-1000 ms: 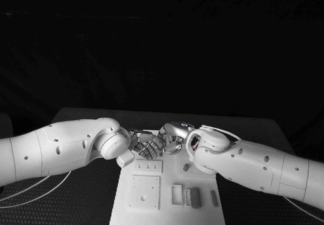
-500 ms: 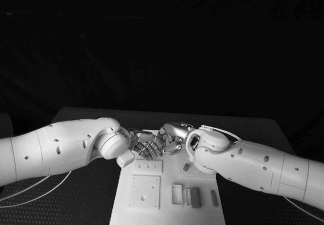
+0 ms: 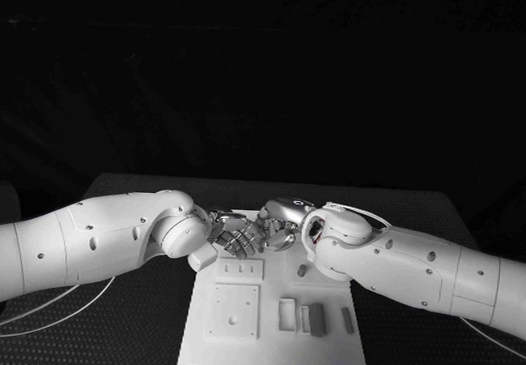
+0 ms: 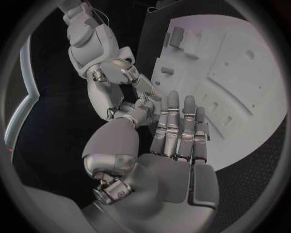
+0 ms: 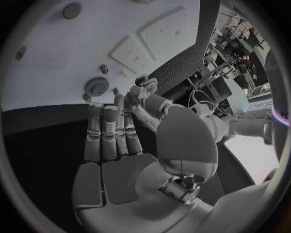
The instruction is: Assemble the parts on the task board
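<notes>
The white task board lies in the middle of the black table. Several grey parts stand in a row on its near right, and a small one sits further back. Both hands meet over the board's far end. My left hand has its fingers stretched flat and together above the board's edge. My right hand faces it, fingers also straight. In the left wrist view the right hand reaches its thumb to my left thumb. I see no part in either hand.
A round knob-like part and a small peg stand on the board near the right hand. A raised square plate and a smaller slotted plate sit on the board's left side. Cables trail under my left arm.
</notes>
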